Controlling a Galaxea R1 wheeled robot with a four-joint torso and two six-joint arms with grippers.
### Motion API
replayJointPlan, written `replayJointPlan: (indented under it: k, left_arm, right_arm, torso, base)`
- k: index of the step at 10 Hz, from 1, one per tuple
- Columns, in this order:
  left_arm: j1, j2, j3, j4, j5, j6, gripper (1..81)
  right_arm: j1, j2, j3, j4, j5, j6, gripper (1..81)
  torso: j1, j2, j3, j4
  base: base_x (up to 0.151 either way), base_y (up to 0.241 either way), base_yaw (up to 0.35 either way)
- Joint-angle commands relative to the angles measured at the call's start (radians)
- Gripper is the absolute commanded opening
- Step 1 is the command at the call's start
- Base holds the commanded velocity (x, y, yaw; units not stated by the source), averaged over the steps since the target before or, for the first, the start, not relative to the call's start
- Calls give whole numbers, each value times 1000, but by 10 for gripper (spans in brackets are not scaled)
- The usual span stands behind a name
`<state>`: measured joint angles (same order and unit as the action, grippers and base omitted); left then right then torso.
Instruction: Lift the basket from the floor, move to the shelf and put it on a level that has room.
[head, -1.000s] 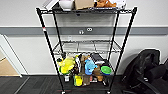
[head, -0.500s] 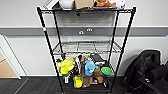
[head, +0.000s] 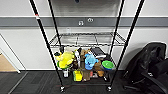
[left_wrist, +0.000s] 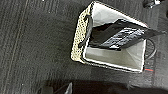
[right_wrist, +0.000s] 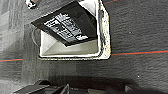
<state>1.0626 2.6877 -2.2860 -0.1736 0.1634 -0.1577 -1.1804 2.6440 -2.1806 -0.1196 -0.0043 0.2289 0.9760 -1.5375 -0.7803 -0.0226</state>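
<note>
Standing close in front of the camera in the head view is the tall black metal wire shelf (head: 86, 45) with thin posts. Its middle level (head: 86, 39) is a bare flat grid of thin grey wire with a zigzag edge. The tier under it is packed with bright toys and bottles: a yellow soft toy (head: 65, 59), a blue toy (head: 90, 61) and a green bowl (head: 107, 65) sit side by side there. The shelf stands on the dark charcoal carpet floor (head: 37, 83) against a white wall with a grey band (head: 22, 22). A black office chair (head: 150, 66) is beside the shelf on the right. In the left wrist view, the small beige woven basket (left_wrist: 78, 40) with a pale lining sits on the dark carpet. A flat black thing with a pattern (left_wrist: 123, 36) lies tilted inside it, and a dark strap (left_wrist: 86, 33) hangs over one rim. In the right wrist view, the same basket shows from above, on the carpet beside a thin red line (right_wrist: 140, 53), with the black thing inside. The left tool and the right tool are both open.
</note>
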Motion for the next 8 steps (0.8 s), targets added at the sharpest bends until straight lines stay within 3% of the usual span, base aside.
replayJointPlan:
  k: [1,6,8]
  left_arm:
    - [-129,-5,-3,-9,90,0,811]
    - [-157,72,-96,-6,111,1,811]
    - [-169,72,-93,-10,122,0,811]
  right_arm:
    - [106,-25,18,15,-65,0,811]
    - [130,-25,4,29,-88,3,811]
    - [138,-22,9,29,-88,3,811]
  torso:
    - [63,-97,0,0]
    - [164,-258,-14,0]
    - [204,-323,-107,0]
  base:
    - [0,0,0]
    - [0,0,0]
    - [0,0,0]
